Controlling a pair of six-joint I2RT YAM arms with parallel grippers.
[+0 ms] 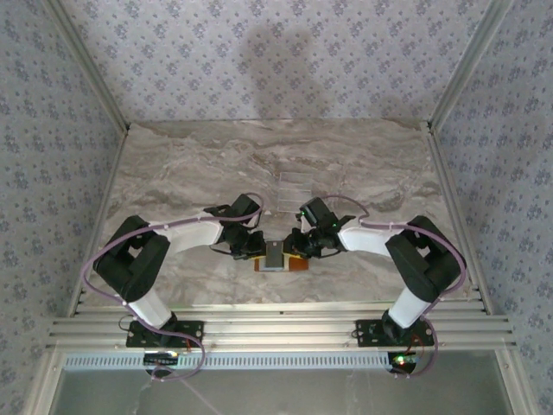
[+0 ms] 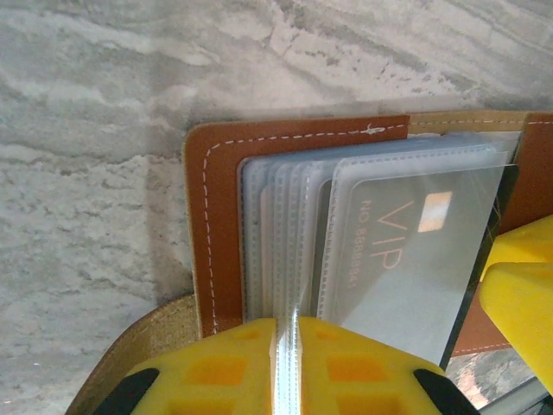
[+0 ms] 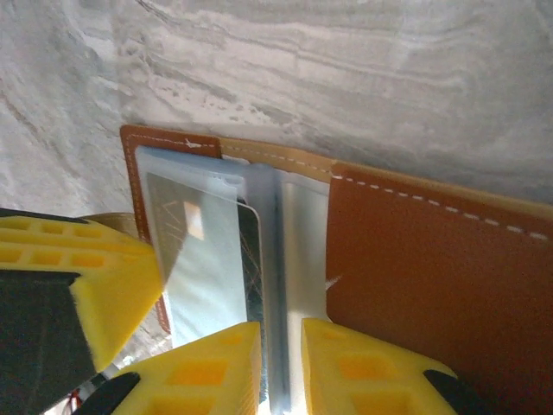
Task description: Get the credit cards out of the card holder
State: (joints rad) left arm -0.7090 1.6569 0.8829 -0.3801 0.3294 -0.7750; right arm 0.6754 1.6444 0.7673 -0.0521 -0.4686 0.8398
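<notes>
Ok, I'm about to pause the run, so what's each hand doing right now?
Left hand: closing on a clear sleeve of the wallet.
Right hand: sleeves between its fingers; grip cannot be told.

Left arm (image 1: 186,232) and right arm (image 1: 367,238): white shells, chunky black joints, looping lilac cables (image 1: 85,275). Bright yellow fingers (image 2: 363,346) moulded with square pockets, black mounts behind.

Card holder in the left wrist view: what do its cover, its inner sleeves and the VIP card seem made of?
The cover of the card holder looks like brown leather or an imitation, matt, with white stitching along the edge. The clear sleeves seem to be soft glossy plastic: see-through, with pressed seams. The VIP card looks like stiff silvery plastic, seen through its sleeve.
</notes>
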